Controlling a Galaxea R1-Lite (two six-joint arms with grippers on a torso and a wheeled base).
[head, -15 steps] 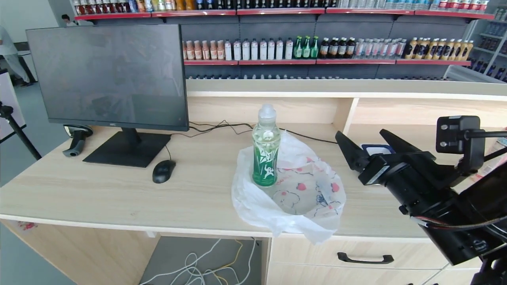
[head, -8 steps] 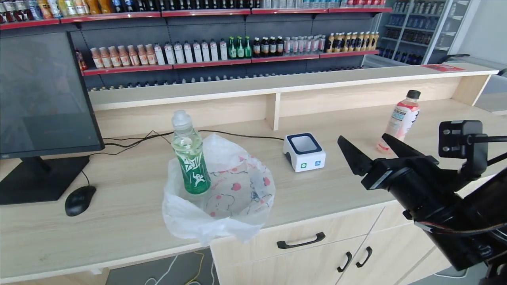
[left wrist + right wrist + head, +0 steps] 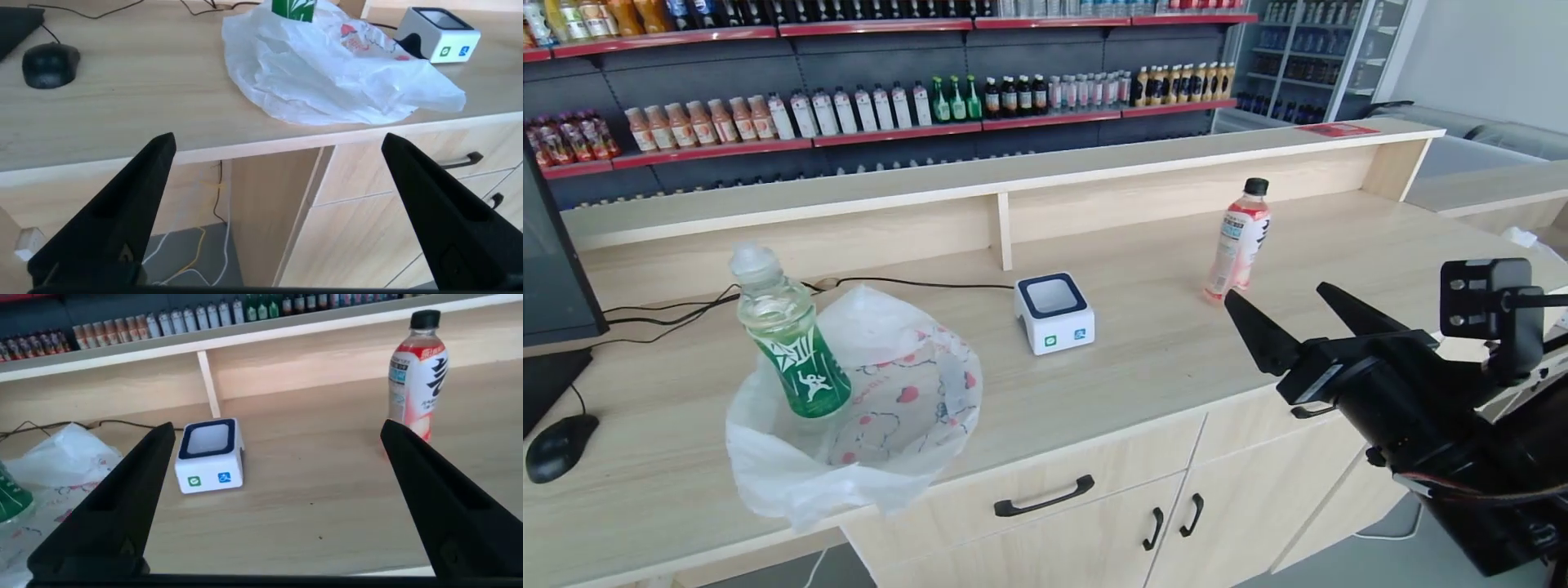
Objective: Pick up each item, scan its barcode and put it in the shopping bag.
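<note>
With the head camera swung rightward, the right gripper sits wide and empty at lower right, the left gripper equally wide, the green bottle stands in the shopping bag at lower left, and beyond the central scanner the pink bottle, newly in view upper right, looks next.

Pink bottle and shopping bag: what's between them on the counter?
The barcode scanner stands between the shopping bag and the pink bottle, touching neither; clearest in the head view.
</note>
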